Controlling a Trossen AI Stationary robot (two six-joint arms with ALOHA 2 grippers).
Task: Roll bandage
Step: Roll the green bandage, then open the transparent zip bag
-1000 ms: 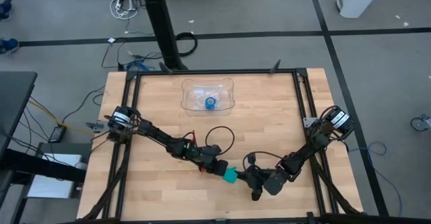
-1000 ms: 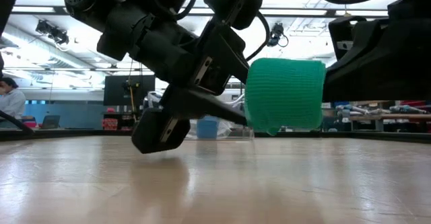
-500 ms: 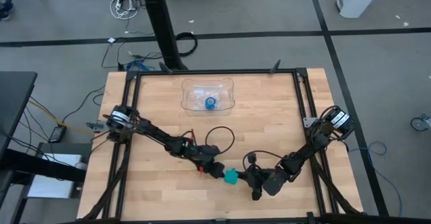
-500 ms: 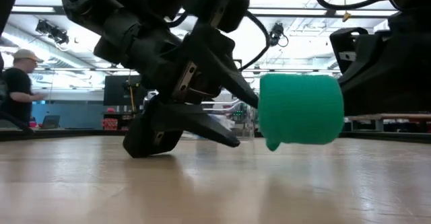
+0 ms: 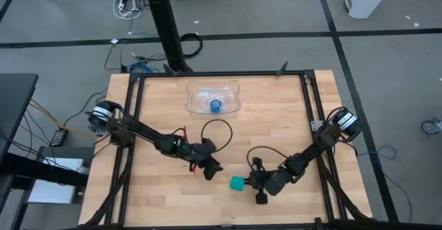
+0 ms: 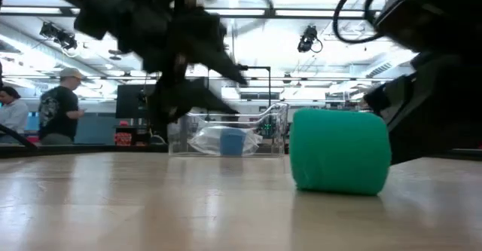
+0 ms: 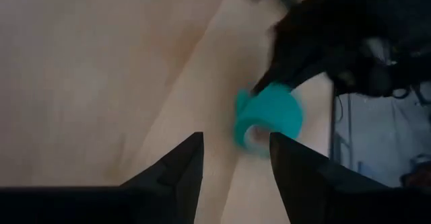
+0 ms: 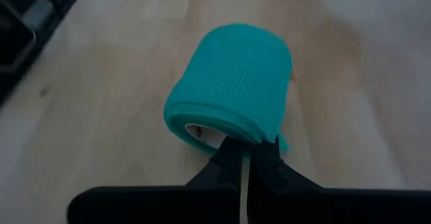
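One clear tray [image 5: 231, 106] | holds blue roll [image 5: 216, 105] | bandage [image 5: 237, 183] outside

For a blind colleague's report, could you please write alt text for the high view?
A teal rolled bandage lies on a wooden table, with the shut right gripper at its side. The open left gripper is apart from it, to its left. A clear tray holding a blue roll sits near the far edge.

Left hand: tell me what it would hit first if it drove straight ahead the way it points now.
Probably the bandage. It lies dead ahead between the left hand's open fingers, clear of them, with the right hand just behind it. Depth is hard to judge.
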